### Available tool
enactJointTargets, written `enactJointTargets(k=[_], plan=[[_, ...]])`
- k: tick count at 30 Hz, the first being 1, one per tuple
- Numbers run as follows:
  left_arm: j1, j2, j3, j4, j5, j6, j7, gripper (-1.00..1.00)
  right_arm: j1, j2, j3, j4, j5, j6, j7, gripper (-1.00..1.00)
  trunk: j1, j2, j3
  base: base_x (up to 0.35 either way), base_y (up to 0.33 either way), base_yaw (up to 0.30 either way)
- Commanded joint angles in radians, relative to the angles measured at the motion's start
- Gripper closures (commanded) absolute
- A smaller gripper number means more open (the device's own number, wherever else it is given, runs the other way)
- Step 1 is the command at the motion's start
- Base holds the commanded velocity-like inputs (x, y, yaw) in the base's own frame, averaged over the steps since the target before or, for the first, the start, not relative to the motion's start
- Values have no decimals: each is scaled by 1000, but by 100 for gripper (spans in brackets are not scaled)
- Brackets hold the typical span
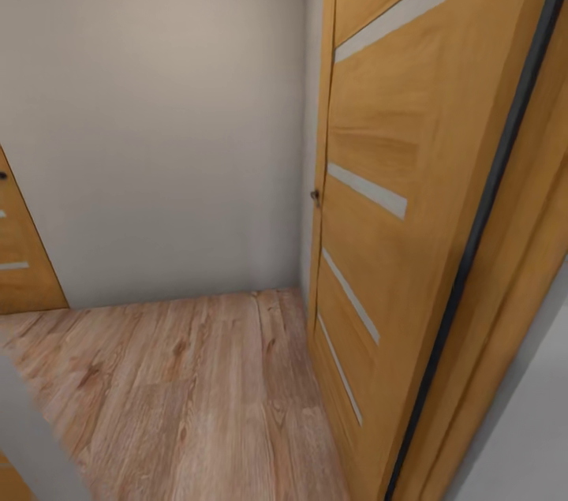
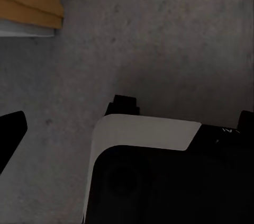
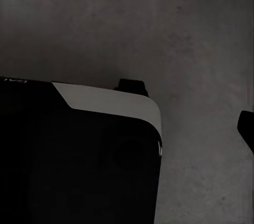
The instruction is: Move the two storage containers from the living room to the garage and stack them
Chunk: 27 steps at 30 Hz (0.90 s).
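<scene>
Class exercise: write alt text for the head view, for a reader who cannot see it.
An open wooden door with pale slit panels fills the right side, beside a plain grey-white wall. Light wood plank flooring spreads below, and another door's edge shows at left.

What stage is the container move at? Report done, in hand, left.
Done: nothing visible confirms a placement. In hand: the robot is in transit, its head camera facing an orange wooden door with pale glass strips over light wood plank flooring, while the wrist cameras look down on dark grey mottled concrete. Left: no orange-red bin is in sight, so carrying and stacking look outstanding.
</scene>
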<state>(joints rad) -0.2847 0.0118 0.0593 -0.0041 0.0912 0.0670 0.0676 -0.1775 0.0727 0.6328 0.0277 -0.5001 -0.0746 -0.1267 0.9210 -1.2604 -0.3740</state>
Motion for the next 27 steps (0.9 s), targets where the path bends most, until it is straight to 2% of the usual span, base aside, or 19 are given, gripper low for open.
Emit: enactJointTargets(k=[1,23,27], plan=[[-1,0,5,0,9,4,1,-100,-1,1,8,3,-9,-5,-1,-100,0,-1,-1,255,-102,9],[-1,1,5,0,9,4,3,-100,-1,0,8,3,-9,-7,1,-100,0,-1,-1,14,-6,252],[-1,0,5,0,9,4,2,-100,-2,-1,8,3,-9,-7,0,-100,0,-1,-1,160,0,108]])
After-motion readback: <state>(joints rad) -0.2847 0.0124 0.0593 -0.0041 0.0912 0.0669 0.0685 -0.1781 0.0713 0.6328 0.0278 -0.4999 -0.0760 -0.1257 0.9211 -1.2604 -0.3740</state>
